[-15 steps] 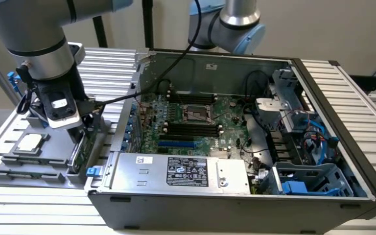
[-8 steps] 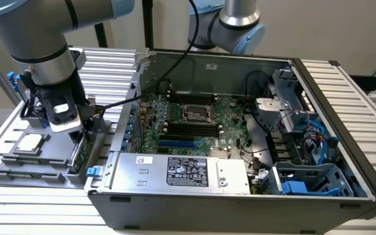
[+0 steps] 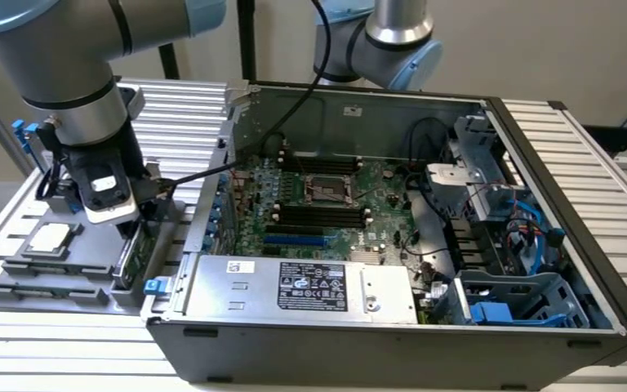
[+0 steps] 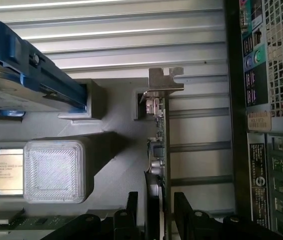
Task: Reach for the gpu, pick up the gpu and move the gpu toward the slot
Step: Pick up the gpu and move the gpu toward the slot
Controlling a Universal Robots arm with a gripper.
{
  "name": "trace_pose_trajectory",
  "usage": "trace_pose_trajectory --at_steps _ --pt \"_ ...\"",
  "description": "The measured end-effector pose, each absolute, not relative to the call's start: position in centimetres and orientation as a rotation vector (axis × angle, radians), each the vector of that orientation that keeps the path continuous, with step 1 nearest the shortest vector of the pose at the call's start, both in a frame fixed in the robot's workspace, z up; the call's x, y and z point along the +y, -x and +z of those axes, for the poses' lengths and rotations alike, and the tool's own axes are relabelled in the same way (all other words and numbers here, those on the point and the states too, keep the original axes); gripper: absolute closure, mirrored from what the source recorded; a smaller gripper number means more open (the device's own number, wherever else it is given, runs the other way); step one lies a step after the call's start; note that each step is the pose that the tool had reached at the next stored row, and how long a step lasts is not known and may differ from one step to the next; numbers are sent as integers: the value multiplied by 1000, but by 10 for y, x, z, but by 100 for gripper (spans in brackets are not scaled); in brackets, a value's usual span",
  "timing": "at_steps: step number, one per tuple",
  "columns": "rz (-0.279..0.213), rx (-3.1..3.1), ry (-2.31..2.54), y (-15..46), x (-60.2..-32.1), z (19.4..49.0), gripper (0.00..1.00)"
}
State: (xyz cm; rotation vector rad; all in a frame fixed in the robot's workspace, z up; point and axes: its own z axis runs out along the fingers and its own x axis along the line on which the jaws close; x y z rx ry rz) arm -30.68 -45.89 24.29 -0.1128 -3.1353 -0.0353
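While the gripper hangs low over the grey holder, beside the case on the exterior view's left, its jaws stand partly apart and clamp nothing.

- gpu: upright on its long edge in the holder, seen edge-on from the wrist. The bracket is at the far end, seated in a notch of the holder.
- Fingers: one on each side of the card, near the end away from the bracket. A thin gap shows on one side; whether the other side touches, I cannot tell.
- Neighbours: chip and drive lie well apart from the card, out of the jaws' path.

Judgement: this is the grasp step, with the reach about done.

To do it well:
- Centre the jaws across the card so both pads meet it together. A one-sided touch would tip it in its groove.
- Bite bare board rather than the raised parts along its face.
- Close slowly, because a thin card flexes.
- Keep the wrist square to the card's plane, so the bracket does not bind in its notch.
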Motion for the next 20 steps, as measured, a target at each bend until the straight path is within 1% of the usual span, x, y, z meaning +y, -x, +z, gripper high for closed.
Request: trace_pose_trajectory --at_steps 7,8,10,11,14,15,16,17,20 --pt "-32 -3131 113 307 -458 241 58" --pt "-32 -3131 113 307 -458 241 60" --pt "-31 -3130 113 307 -458 241 60" --pt "-30 -3129 113 307 -458 241 67" --pt "-29 -3129 113 307 -457 241 67" --pt "-29 -3128 113 307 -457 241 69" --pt "-29 -3128 113 307 -457 241 69" --pt "-29 -3128 113 307 -457 241 74" --pt "-29 -3128 113 307 -457 241 74"
